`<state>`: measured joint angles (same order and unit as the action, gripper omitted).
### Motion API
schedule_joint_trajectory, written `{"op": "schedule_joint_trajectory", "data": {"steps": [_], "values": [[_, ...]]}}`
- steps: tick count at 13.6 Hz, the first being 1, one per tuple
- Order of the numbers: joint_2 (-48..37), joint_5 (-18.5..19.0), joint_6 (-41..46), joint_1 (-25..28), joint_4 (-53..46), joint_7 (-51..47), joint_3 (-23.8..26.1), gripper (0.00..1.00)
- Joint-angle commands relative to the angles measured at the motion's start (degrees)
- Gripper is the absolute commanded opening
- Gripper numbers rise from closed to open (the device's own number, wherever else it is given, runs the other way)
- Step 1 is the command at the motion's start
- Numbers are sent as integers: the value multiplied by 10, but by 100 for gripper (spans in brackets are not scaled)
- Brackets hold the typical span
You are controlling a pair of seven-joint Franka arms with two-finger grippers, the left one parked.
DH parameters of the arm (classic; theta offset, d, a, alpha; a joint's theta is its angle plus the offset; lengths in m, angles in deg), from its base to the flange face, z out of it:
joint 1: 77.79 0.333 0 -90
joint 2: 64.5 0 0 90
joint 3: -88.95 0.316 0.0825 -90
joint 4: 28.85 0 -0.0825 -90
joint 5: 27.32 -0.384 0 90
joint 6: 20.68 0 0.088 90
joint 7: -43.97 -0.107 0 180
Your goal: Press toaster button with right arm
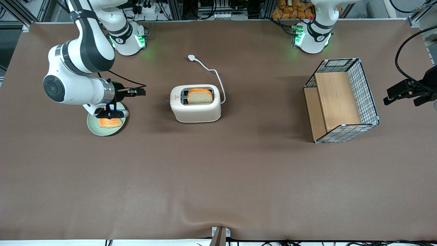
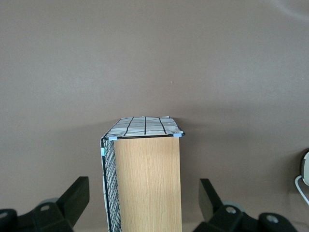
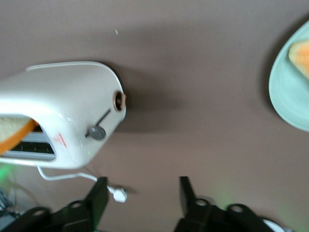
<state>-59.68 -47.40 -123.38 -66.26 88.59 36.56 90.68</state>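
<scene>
The cream-white toaster point(image 1: 198, 111) stands mid-table with a bread slice point(image 1: 199, 97) in one slot. In the right wrist view the toaster point(image 3: 67, 101) shows its narrow end face with the small grey button point(image 3: 97, 132) at the end of a slot, and a copper-rimmed round knob point(image 3: 119, 101) beside it. My right gripper point(image 1: 110, 111) hangs above bare table beside a green plate, well off from the toaster toward the working arm's end of the table. In the wrist view the gripper point(image 3: 142, 192) is open and empty.
The green plate point(image 1: 93, 127) holds an orange-crusted bread slice point(image 1: 110, 122) off to the side of the gripper. The toaster's white cord ends in a plug point(image 1: 191, 57) farther from the front camera. A wire-mesh basket point(image 1: 367, 92) with wooden panels stands toward the parked arm's end.
</scene>
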Motion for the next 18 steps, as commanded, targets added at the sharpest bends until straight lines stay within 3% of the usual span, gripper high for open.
{"op": "schedule_joint_trajectory", "data": {"steps": [1, 2, 3, 7, 12, 18], "values": [[-24, -13, -65, 36, 43, -17, -3, 24], [-18, -15, -74, 37, 43, -17, -2, 8], [-11, -22, -81, 37, 43, -17, -2, 0], [-10, -27, -86, 68, 48, -17, -3, 0], [-9, -42, -159, 97, 92, -17, -2, 0], [4, -69, -165, 98, 93, -17, -2, 0]]}}
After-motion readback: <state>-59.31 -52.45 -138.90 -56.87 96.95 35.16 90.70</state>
